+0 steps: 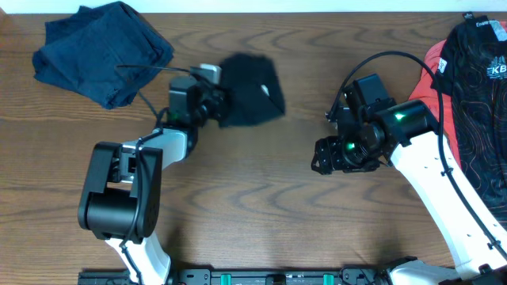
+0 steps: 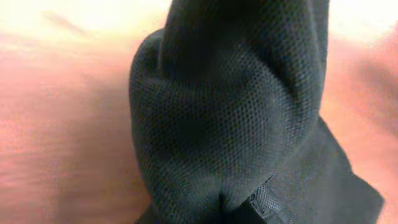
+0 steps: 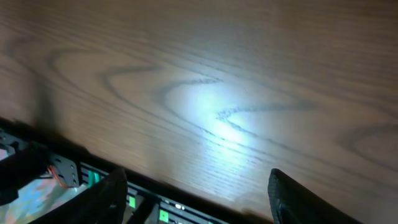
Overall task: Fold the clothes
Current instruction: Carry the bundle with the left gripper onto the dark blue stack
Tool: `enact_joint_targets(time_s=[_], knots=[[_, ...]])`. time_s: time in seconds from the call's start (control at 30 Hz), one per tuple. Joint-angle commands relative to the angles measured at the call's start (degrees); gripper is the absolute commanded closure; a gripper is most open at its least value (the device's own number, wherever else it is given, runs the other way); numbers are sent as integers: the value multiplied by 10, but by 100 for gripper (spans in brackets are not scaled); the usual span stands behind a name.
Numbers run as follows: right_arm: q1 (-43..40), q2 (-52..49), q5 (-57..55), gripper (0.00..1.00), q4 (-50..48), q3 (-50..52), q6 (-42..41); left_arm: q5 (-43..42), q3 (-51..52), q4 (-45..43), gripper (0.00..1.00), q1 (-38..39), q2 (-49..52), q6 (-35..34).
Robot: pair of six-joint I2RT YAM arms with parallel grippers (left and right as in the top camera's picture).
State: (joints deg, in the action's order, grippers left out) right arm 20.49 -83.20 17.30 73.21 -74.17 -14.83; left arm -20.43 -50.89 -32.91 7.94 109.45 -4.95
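Left arm, jaws pinched tight; right arm, jaws spread.

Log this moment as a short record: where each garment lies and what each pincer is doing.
left pincer: shut on the left edge of the plain black fabric garment, cloth bunched
right pincer: open over the bare wooden table, holding nothing
navy fabric garment: folded, far left corner
black garment with red lines: right edge, lying over coral-pink fabric
folding: finished fold visible
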Motion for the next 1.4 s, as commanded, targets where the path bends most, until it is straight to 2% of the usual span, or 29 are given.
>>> enact_joint_targets(time_s=[0.0,0.2,0.53,0.83,1.1,1.27,1.3,1.33,1.37], knots=[[6,5,-10,29,10,2,0,102,-1,-44,94,-27,4,48],[6,5,-10,27,17,2,-24,107,-42,-72,94,-86,4,109],[5,5,-10,24,18,2,-30,90,-166,-59,94,-166,6,98],[5,5,-10,24,20,2,-45,89,-278,-3,94,-212,54,-21],[5,5,-10,24,24,2,-50,111,-283,-4,94,-255,125,-103],[5,5,-10,24,24,2,-55,111,-283,12,92,-278,154,-119],[5,5,-10,23,25,2,-55,111,-283,17,91,-283,158,-119],[5,5,-10,24,25,2,-55,111,-283,20,83,-286,159,-119],[5,5,-10,24,25,2,-55,111,-283,23,68,-289,160,-119]])
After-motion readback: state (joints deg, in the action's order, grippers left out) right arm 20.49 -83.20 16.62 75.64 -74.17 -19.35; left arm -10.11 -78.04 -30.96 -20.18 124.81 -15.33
